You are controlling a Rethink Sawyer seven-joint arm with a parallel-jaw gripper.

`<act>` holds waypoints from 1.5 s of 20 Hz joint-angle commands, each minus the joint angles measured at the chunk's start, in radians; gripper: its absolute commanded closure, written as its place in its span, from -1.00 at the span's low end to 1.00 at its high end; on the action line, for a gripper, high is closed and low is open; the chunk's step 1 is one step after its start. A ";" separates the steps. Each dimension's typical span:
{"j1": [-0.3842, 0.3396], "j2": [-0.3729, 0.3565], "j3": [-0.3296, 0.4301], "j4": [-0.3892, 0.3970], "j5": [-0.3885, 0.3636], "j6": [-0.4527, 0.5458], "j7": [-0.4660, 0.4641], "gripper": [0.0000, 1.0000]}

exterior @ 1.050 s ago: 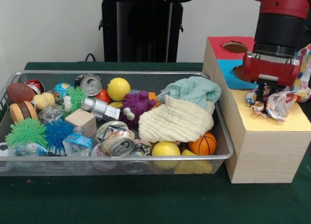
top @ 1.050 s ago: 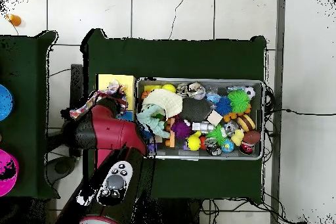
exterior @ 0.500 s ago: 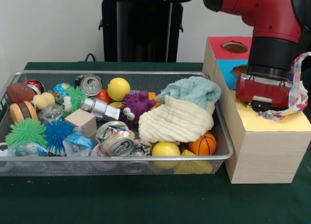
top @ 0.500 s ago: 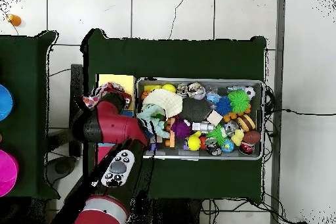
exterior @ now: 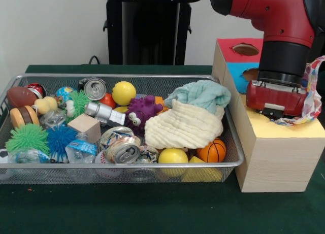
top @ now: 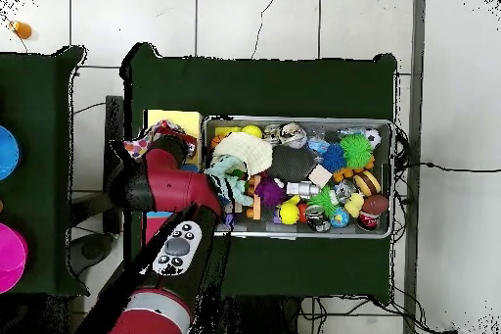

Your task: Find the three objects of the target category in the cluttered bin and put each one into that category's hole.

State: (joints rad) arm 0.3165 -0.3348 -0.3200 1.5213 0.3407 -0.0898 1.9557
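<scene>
The crumpled multicoloured patterned cloth (exterior: 308, 99) drapes from high at the right down under the red and black gripper (exterior: 274, 110) onto the wooden sorting box's yellow top panel (exterior: 284, 128) — apparently pinched, though the fingers are hidden — beside the wire mesh bin (exterior: 223, 165).

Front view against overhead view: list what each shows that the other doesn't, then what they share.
Only the front view shows the wooden box's side and its red section with a round hole.

Only the overhead view shows the tiled floor and the arm's grey button panel.

Both show the cluttered bin, the cream cloth, the purple toy, the box's yellow top, and the patterned cloth draped beside the gripper.
</scene>
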 commanded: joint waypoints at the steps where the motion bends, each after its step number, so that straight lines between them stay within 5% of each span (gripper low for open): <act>1: -0.119 0.118 0.092 0.006 -0.048 -0.052 0.138 1.00; 6: -0.139 -0.177 0.117 0.151 -0.082 0.230 0.079 1.00; 11: -0.120 -0.378 0.066 0.147 -0.082 0.560 0.049 1.00; 17: -0.131 -0.455 0.063 0.136 -0.101 0.691 0.030 1.00; 24: -0.142 -0.464 0.066 0.113 -0.141 0.721 0.032 1.00; 30: -0.123 -0.531 0.050 0.059 -0.144 0.903 0.076 1.00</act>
State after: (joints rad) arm 0.2049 -0.8218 -0.2920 1.5792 0.2368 0.5724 1.9557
